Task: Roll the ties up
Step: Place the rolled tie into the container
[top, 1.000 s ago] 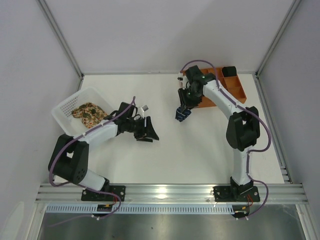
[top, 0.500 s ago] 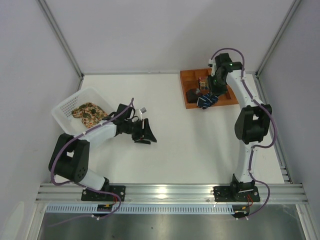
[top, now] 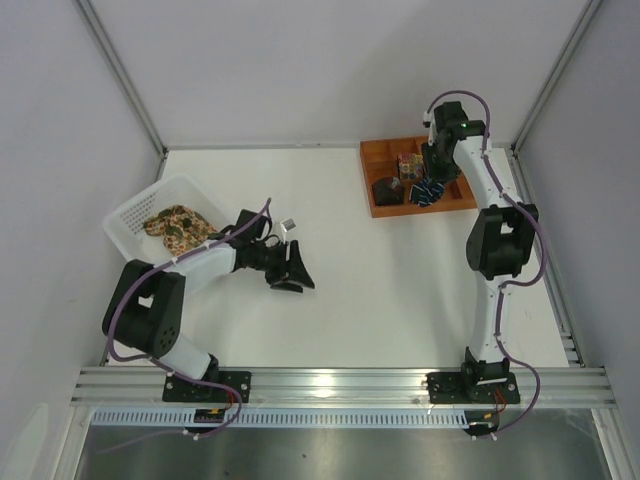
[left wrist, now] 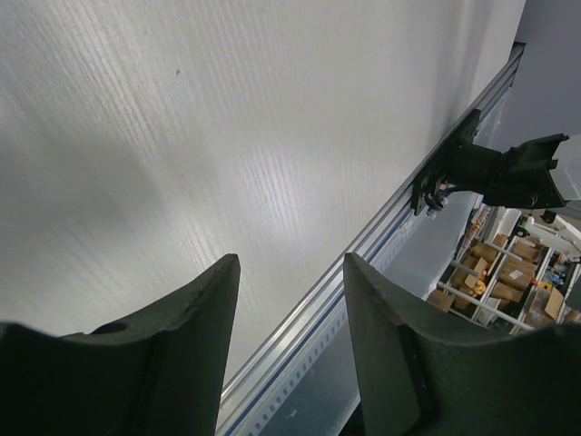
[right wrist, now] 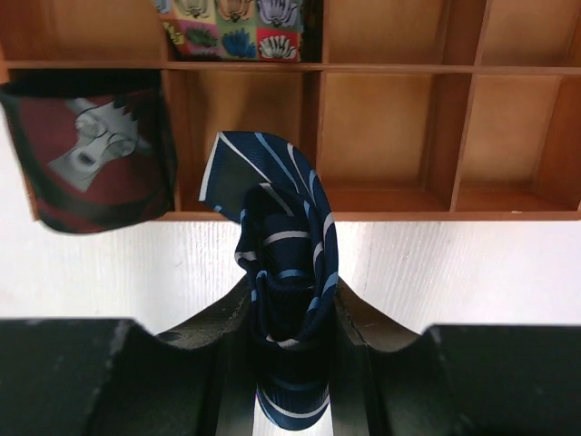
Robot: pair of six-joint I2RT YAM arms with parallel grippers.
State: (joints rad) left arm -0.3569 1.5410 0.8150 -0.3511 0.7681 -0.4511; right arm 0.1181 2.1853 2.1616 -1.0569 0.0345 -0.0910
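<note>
A rolled navy tie (right wrist: 289, 245) with pale-blue stripes is pinched between my right gripper's (right wrist: 290, 300) fingers; the gripper is shut on it. The roll hangs just above the near rim of the orange tray (right wrist: 390, 215), over the seam between tray and table. In the top view this gripper (top: 432, 186) and the navy tie (top: 427, 195) are over the tray's (top: 366, 182) middle. A tan floral tie (top: 178, 225) lies bunched in the white basket (top: 128, 208) at the left. My left gripper (top: 292, 268) rests low over the table, open, with nothing between its fingers (left wrist: 195, 309).
The tray holds a dark red rolled tie (right wrist: 91, 154) in its near left compartment and a colourful patterned roll (right wrist: 238, 23) behind it; the other compartments in view hold nothing. The table's aluminium front rail (left wrist: 363, 250) runs past the left gripper.
My right arm has swung from the middle of the table back and right to the orange tray, carrying the navy tie. The left arm has barely shifted.
</note>
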